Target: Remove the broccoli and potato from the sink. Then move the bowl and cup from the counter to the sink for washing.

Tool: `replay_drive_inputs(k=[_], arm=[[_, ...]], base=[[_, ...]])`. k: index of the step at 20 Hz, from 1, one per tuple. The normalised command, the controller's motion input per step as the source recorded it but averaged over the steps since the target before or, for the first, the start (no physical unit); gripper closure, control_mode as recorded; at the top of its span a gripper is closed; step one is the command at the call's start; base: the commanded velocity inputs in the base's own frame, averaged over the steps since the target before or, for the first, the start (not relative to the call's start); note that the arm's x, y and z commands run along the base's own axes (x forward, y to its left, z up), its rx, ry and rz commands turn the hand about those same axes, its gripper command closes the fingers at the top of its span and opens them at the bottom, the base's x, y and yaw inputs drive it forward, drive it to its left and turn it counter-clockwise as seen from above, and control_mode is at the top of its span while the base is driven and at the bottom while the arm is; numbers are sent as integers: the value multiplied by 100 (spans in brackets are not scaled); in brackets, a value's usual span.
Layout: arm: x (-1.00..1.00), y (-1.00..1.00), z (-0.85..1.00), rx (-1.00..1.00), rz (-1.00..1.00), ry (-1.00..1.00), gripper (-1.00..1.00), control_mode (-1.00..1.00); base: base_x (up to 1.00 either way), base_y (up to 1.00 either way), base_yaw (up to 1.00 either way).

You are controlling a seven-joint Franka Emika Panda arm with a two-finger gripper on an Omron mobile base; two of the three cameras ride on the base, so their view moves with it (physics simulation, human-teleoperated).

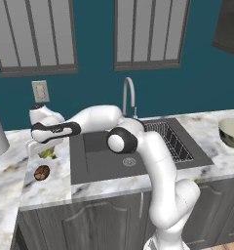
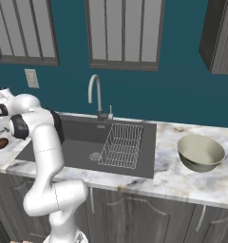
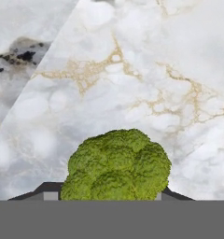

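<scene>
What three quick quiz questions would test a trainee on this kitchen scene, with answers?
1. True or false: the potato lies on the counter, left of the sink.
2. What sits between the fingertips of the tool? A) cup B) broccoli C) bowl
3. Fill in: inside the sink, on its right side, stands a wire ____.

Key: 1 true; 2 B; 3 rack.
</scene>
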Motion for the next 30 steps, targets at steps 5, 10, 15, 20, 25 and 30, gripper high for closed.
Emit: replay_drive_inputs(k=[5, 10, 15, 20, 25, 30], arm=[[0, 0, -22, 0, 0, 1, 100, -100], [0, 0, -21, 0, 0, 0, 100, -100], [0, 1, -20, 0, 0, 0, 100, -100], [0, 0, -20, 0, 0, 0, 100, -100], [0, 0, -17, 0, 0, 0, -100, -100], [0, 0, -9, 0, 0, 0, -100, -100]], base=[[0, 0, 0], [0, 0, 0], [0, 0, 0], [0, 0, 0], [0, 0, 0], [0, 0, 0]])
